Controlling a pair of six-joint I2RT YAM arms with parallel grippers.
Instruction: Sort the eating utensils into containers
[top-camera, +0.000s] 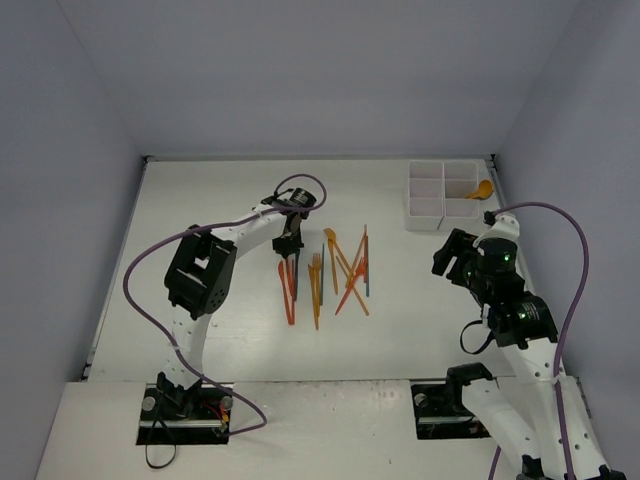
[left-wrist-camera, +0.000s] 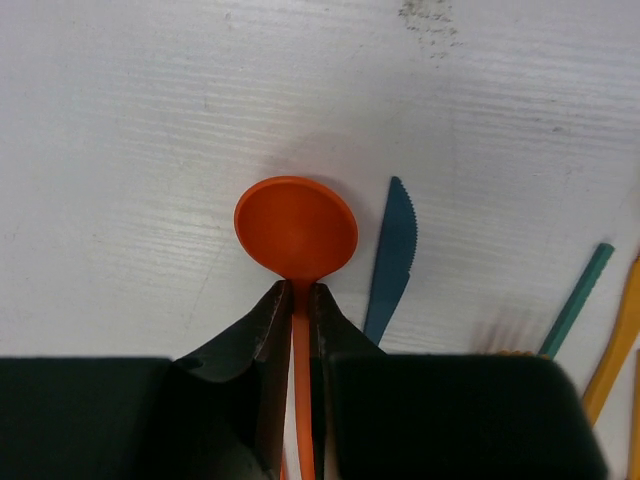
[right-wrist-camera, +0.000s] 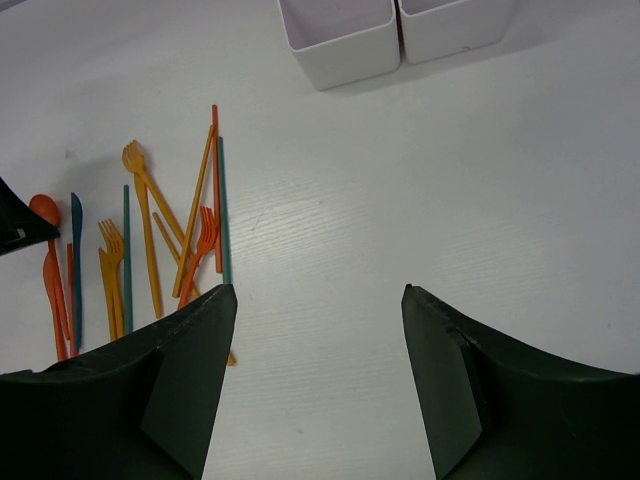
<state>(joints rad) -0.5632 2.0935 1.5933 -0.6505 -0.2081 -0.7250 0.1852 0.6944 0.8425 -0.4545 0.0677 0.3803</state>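
In the left wrist view my left gripper (left-wrist-camera: 297, 290) is shut on the thin handle of an orange spoon (left-wrist-camera: 296, 226), just below its round bowl, low over the table. A blue knife (left-wrist-camera: 393, 262) lies right beside it. From above, the left gripper (top-camera: 288, 250) stands at the left end of the scattered eating utensils (top-camera: 335, 275), several orange, red and teal pieces. The white containers (top-camera: 443, 190) sit at the back right, and a yellow spoon (top-camera: 482, 190) leans in a right-hand compartment. My right gripper (right-wrist-camera: 312, 295) hangs open over bare table, holding nothing, just in front of the containers (right-wrist-camera: 340, 45).
Grey walls close in the table on the left, back and right. A purple cable loops off each arm. In the right wrist view the utensil pile (right-wrist-camera: 170, 230) lies to the left of the fingers, with the left gripper's tip (right-wrist-camera: 20, 225) at the frame's edge.
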